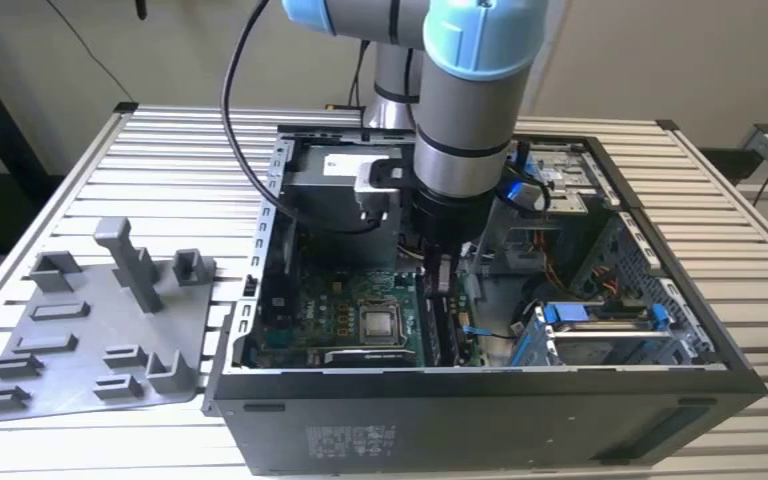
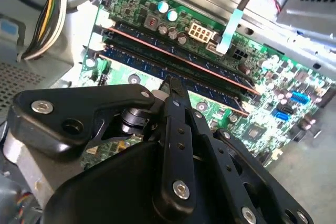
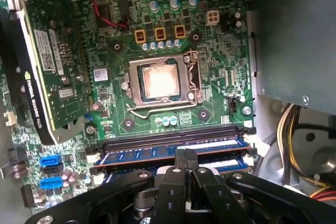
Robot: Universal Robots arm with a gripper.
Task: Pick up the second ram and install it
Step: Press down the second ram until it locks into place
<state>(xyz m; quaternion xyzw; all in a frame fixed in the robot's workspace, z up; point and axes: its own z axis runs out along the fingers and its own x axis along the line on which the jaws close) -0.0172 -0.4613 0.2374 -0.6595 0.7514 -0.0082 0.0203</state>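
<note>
The near wall of the open computer case (image 1: 491, 420) faces the exterior view. Behind it the arm (image 1: 471, 90) reaches straight down into the case, well apart from the grey plate (image 1: 91, 330) lying on the table at the exterior view's left. The gripper (image 1: 440, 272) hangs low over the memory slots (image 1: 444, 330), which run near to far just to the exterior view's right of the processor socket (image 1: 381, 322). In the second wrist view the black linkage of the gripper (image 2: 170, 85) comes first. Its fingers (image 2: 176, 95) are drawn together to a narrow tip that sits right on the top edge of the second ram (image 2: 136, 65), a dark blue stick standing on edge in its slot beside another like it. Whether the tip pinches that edge or merely presses on it, I cannot tell. In the first wrist view the gripper (image 3: 185, 153) meets the second ram (image 3: 136, 154) about midway along its length. The stick's long axis runs crosswise to the closed fingers and parallel to the empty black slot (image 3: 173, 135) between it and the processor socket (image 3: 160, 82). So the stick lies directly beneath the tip, and seating looks to me like a matter of a straight downward push.
</note>
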